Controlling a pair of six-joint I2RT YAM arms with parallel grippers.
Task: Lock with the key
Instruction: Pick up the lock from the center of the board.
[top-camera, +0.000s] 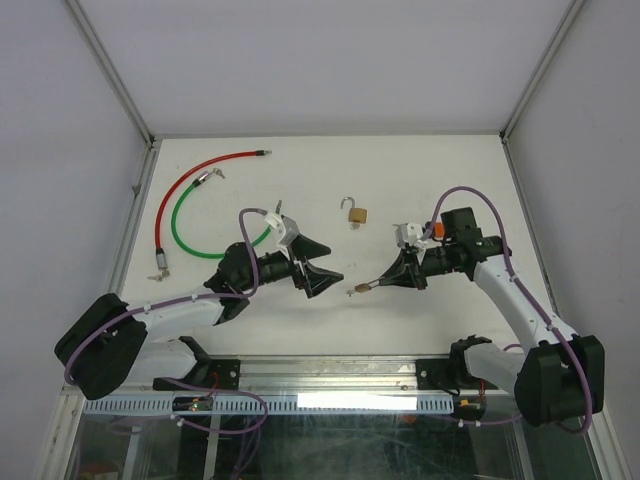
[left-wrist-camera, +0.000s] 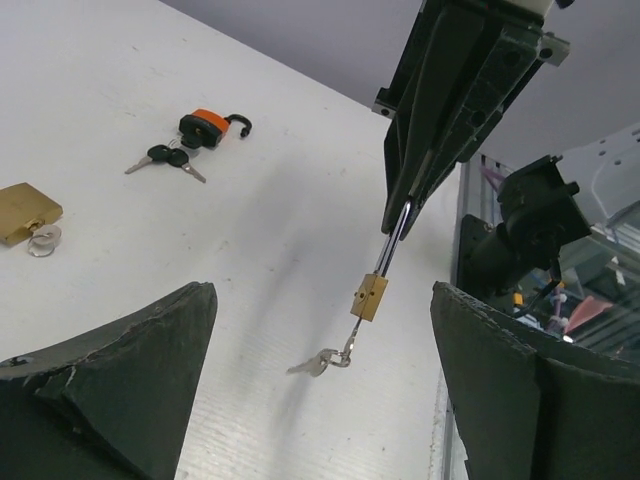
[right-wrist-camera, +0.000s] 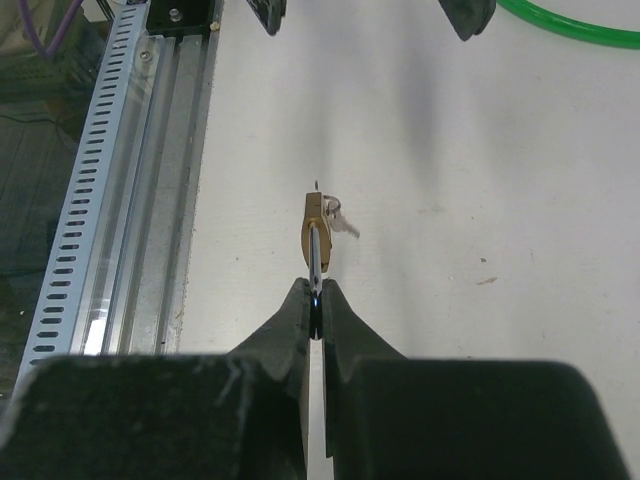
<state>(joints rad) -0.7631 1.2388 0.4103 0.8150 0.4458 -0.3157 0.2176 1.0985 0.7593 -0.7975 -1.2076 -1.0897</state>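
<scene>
Spanning the scene, the white table (top-camera: 330, 170) is noted first, with a red cable (top-camera: 159, 235) and a green cable (top-camera: 176, 228) coiled at its far left.

2 arms are brought together near the middle. The left gripper (top-camera: 330, 265) is spread wide, its 2 fingers (left-wrist-camera: 150, 380) framing open air. Nothing is held or touched by it.

The right gripper (right-wrist-camera: 316, 300) is clamped narrow on the shackle (left-wrist-camera: 392, 250) of a small brass padlock (left-wrist-camera: 369, 297), which is held clear of the table, just right of the left gripper.

A larger brass padlock (top-camera: 357, 214), shackle open, is left lying farther back, and an orange padlock (left-wrist-camera: 205, 127) with its own keys is seen beside the right arm.

A key (left-wrist-camera: 318, 363) is seen hanging from the bottom of the small padlock, so insertion is judged done. Whether the shackle is seated in the body cannot be told. Turning the key and confirming the lock are judged to be what is left, with the open left gripper placed to take the key.
</scene>
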